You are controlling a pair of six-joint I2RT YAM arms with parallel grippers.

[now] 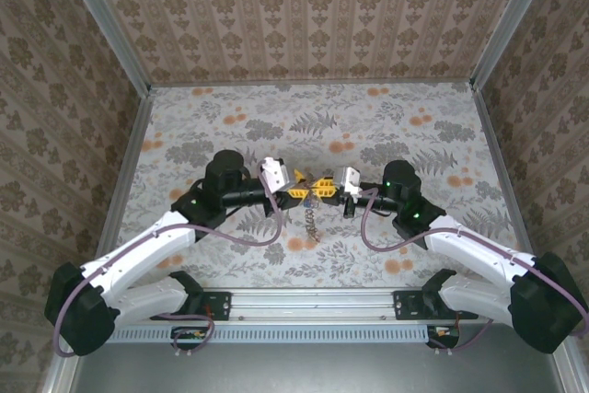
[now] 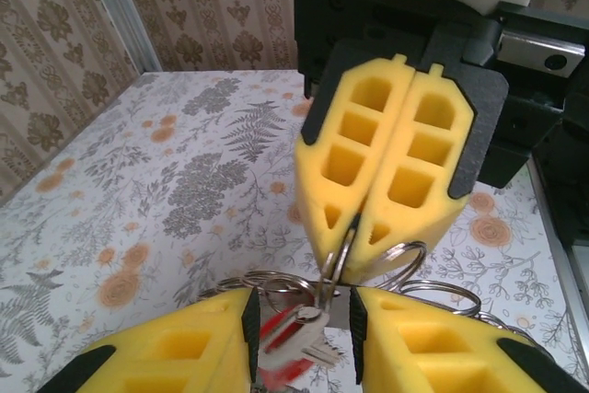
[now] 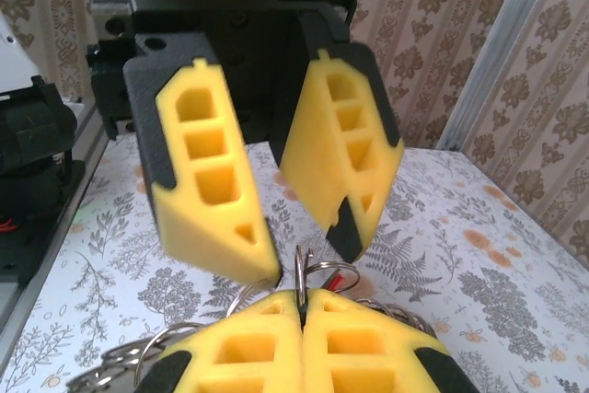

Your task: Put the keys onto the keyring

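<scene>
The right gripper (image 2: 354, 250) is pinching one thin wire loop of the keyring (image 1: 311, 216) with its jaws pressed fully together. The dark bunch of the keyring is hanging down from this grip. The left gripper (image 2: 302, 306) is facing the keyring from the opposite side, and its jaws are standing partly apart. A key (image 2: 290, 342) with a red tag is sitting between these jaws, just beside the keyring's loops. It is looking blurred, so I cannot tell whether the pads are pressing it.

Red-tagged key (image 2: 293, 342) just beneath upright silvery keyring (image 2: 330, 273), both aloft.
</scene>
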